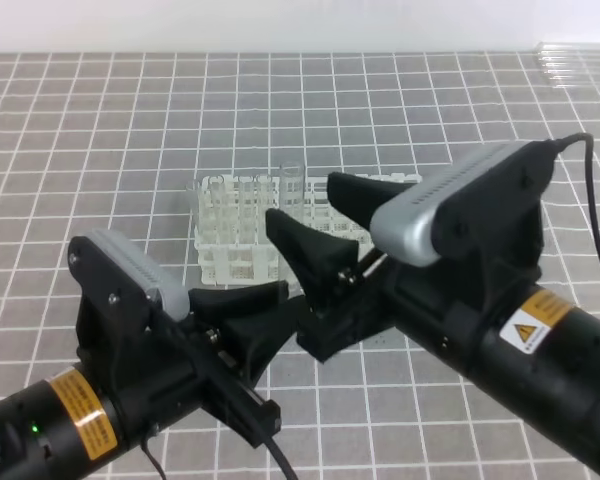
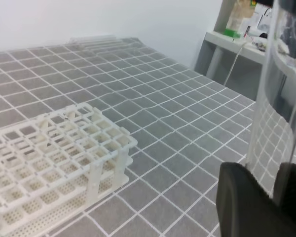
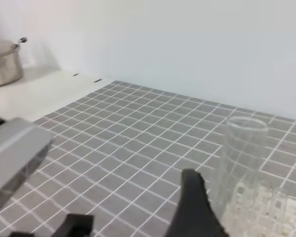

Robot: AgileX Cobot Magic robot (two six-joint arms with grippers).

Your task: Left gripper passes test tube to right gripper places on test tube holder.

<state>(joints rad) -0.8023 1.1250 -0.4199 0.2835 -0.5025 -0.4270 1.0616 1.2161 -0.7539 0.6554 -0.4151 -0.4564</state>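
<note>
Between left gripper fingers (tube [image 3: 241,163]).

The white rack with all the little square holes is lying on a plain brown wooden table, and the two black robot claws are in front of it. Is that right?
Not quite. The white rack sits on a grey surface marked with a grid of white lines, not a plain brown wooden table. The exterior high view shows it. The left gripper and right gripper are indeed in front of the rack.
</note>
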